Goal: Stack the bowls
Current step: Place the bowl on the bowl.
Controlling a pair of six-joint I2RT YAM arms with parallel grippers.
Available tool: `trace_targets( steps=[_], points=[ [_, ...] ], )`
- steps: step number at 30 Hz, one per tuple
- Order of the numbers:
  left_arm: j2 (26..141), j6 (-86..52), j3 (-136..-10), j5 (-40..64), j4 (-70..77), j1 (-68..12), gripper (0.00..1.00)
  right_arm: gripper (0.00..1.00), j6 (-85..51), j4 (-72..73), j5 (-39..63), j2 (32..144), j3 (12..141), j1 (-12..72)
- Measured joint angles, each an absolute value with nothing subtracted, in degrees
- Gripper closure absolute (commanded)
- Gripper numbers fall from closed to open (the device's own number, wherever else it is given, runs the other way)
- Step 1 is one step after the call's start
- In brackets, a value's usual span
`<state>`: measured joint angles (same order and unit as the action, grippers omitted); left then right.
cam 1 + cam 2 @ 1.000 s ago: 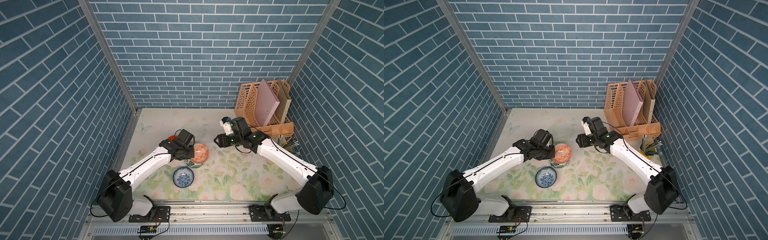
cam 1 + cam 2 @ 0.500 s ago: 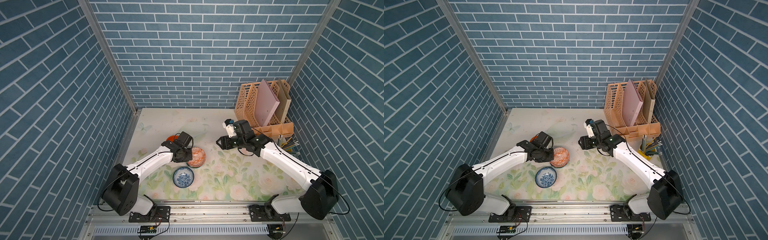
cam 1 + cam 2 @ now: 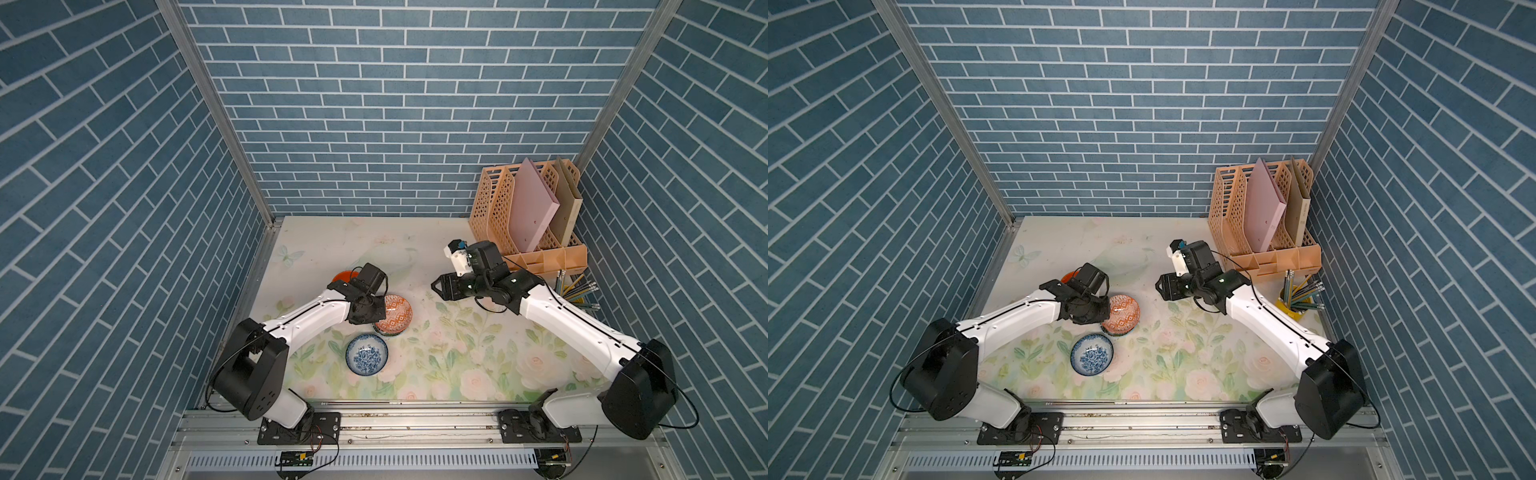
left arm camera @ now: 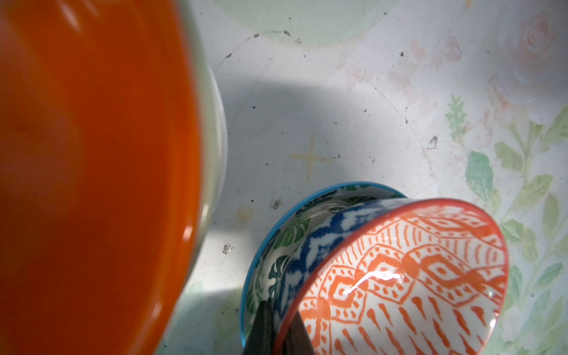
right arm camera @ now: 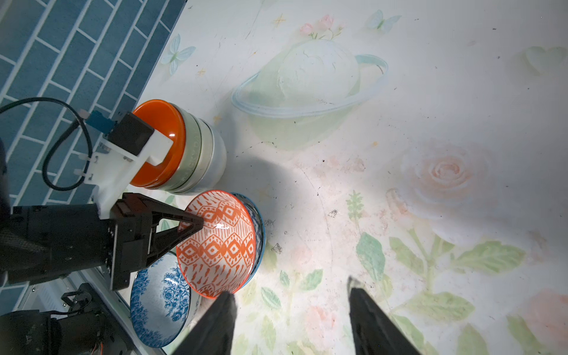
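open mat (image 3: pixel 457 353) ahead of my right gripper (image 5: pixel 290 289), left side crowded, orange-topped stack (image 5: pixel 190 153) just beside patterned bowl (image 5: pixel 218 242) and floral bowl (image 5: pixel 159 295), file rack (image 3: pixel 498 208) and pencil cup (image 3: pixel 1292 309) blocking my right corner

Both top views look steeply down from the front onto the whole floral-printed tabletop (image 3: pixel 457 353). The wrist cameras sit low, left closest; both show the orange-red patterned ceramic bowl (image 4: pixel 399 276) (image 5: pixel 221 242).

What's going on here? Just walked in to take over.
The left gripper is shut on the rim of the orange-red patterned bowl, which sits tilted in the leaf-print bowl. The right gripper hangs open and empty. A stack topped by an orange bowl stands nearby; the blue floral bowl sits alone.
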<state>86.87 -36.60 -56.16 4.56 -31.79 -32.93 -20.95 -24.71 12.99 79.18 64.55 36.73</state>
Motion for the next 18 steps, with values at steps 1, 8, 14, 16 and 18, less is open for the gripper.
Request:
trace_targets(
  steps=[1,8,14,16,18],
  points=[
    [86.9,-36.6,-56.2,4.6,-31.8,-32.9,0.95,0.37,-20.9,-24.6,13.1,79.2,64.5,36.7],
    [86.9,-36.7,-56.2,5.2,-31.3,-32.9,0.64,0.37,-20.9,-24.1,13.5,79.2,63.7,36.7],
    [86.8,-36.6,-56.2,5.6,-30.9,-32.9,0.52,0.38,-20.9,-23.3,13.8,79.2,63.5,36.7],
    [86.7,-36.4,-56.2,5.6,-31.2,-32.9,0.51,0.39,-20.9,-23.0,14.4,79.2,63.3,36.7],
    [86.6,-36.4,-56.2,5.6,-31.7,-32.9,0.5,0.39,-21.0,-22.8,14.9,79.2,63.1,36.7]
  ],
)
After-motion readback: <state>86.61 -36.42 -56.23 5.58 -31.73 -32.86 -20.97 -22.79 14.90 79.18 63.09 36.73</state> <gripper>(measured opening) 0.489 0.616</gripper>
